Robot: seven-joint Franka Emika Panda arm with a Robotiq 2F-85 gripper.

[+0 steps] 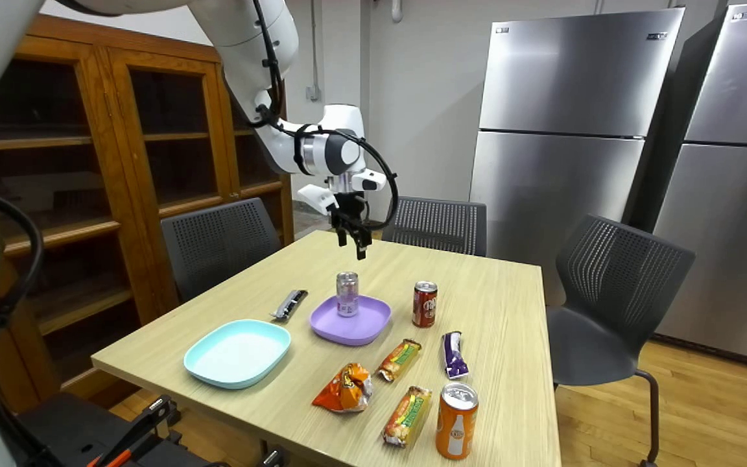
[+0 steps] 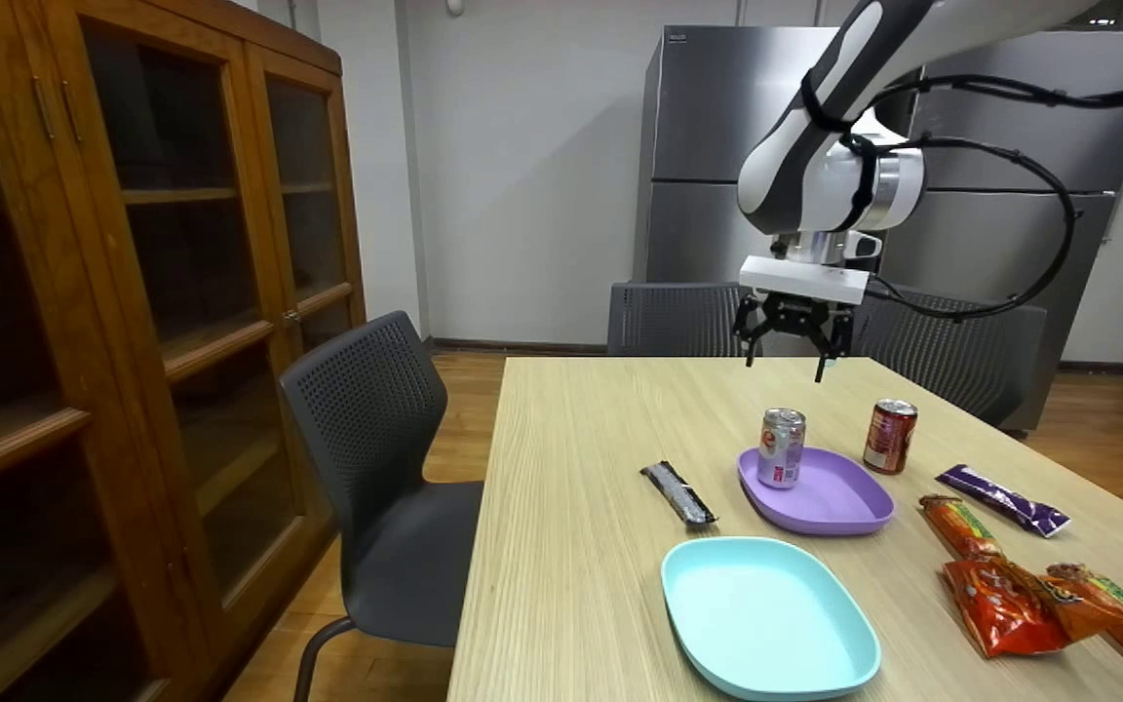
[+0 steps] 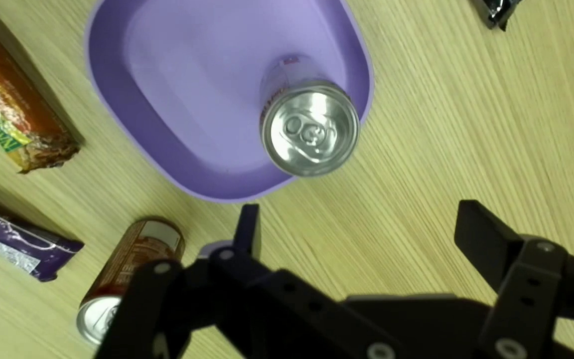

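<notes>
My gripper hangs above the table with its jaws wide apart and nothing between them; both exterior views show it. Of everything here, it is nearest to a silver can, which stands upright inside a purple plate. From the wrist view, the silver can's lid lies ahead of the open fingers, apart from them, close to the plate's rim. A dark red can is upright on the table beside the plate, partly covered by the left finger in that view.
A turquoise plate and a dark silver wrapped bar lie near the purple plate. Toward the front are a purple bar, two granola bars, an orange bag and an orange can. Chairs surround the table.
</notes>
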